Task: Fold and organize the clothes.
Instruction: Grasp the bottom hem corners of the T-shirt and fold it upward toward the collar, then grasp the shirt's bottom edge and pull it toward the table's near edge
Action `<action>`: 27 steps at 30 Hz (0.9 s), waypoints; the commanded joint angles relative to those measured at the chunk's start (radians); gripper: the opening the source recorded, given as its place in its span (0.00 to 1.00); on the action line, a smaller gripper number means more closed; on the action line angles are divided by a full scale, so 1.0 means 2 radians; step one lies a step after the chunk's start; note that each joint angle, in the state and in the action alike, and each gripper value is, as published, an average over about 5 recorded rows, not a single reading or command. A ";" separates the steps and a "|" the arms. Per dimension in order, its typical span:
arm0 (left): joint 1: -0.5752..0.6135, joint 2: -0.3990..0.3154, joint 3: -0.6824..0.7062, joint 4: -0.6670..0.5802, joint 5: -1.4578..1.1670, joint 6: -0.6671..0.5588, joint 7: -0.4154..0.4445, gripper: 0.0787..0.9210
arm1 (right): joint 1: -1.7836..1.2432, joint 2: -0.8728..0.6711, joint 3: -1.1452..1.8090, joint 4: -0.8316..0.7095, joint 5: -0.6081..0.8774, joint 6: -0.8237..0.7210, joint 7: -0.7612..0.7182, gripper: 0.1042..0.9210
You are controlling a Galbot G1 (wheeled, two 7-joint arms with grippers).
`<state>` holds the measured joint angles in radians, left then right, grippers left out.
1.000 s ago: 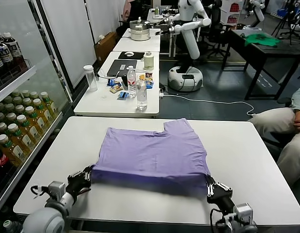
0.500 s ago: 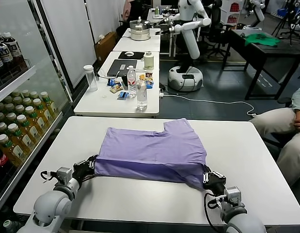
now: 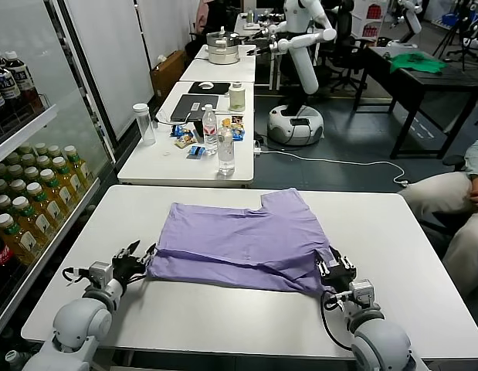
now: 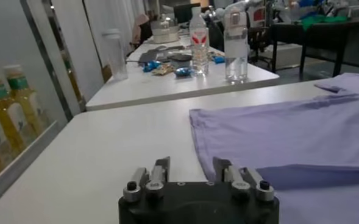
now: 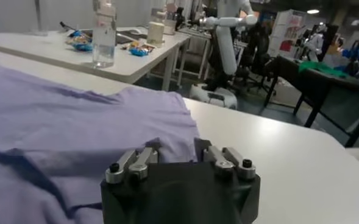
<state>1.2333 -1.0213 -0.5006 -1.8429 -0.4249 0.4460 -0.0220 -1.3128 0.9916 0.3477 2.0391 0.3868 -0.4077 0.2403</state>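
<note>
You have the lavender T-shirt [image 3: 242, 238] lying plain side up in the middle of the white table [image 3: 393, 224], its near edge folded back over itself so a doubled band runs along the side closest to the robot. One short sleeve [image 3: 289, 201] sticks out at the shirt's far edge.

Your left gripper [image 3: 134, 259] sits low on the table at the shirt's near left corner, its fingers spread apart with nothing between them; in the left wrist view [image 4: 190, 173] the two fingertips stand apart over bare table, with the shirt's edge [image 4: 289, 137] just beside them and not pinched.

Your right gripper [image 3: 337, 267] sits at the shirt's near right corner, its fingers likewise parted and empty. In the right wrist view [image 5: 176, 155] the fingertips stand apart right at the cloth's edge [image 5: 75, 122]; you cannot tell whether they touch the fabric.

Beyond the shirt, a second table [image 3: 165, 158] carries a clear water bottle [image 3: 225, 148]. Left of the shirt, a glass-fronted shelf holds rows of drink bottles [image 3: 30, 197].
</note>
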 commanded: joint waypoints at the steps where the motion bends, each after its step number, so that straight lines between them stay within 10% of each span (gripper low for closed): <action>1: 0.106 0.007 -0.011 -0.093 -0.053 0.019 -0.041 0.71 | -0.092 -0.009 0.035 0.057 0.013 -0.014 0.006 0.76; 17: 0.079 -0.012 0.000 -0.040 -0.048 0.026 -0.043 0.88 | -0.131 0.017 0.027 0.023 0.036 -0.007 0.022 0.87; 27: 0.078 -0.010 0.002 -0.042 -0.049 0.016 -0.033 0.62 | -0.099 0.024 0.014 0.000 0.077 0.000 0.020 0.56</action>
<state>1.3865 -1.0381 -0.4988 -1.9332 -0.5158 0.4827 -0.0931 -1.5197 1.0293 0.3861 2.0719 0.4949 -0.4104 0.2767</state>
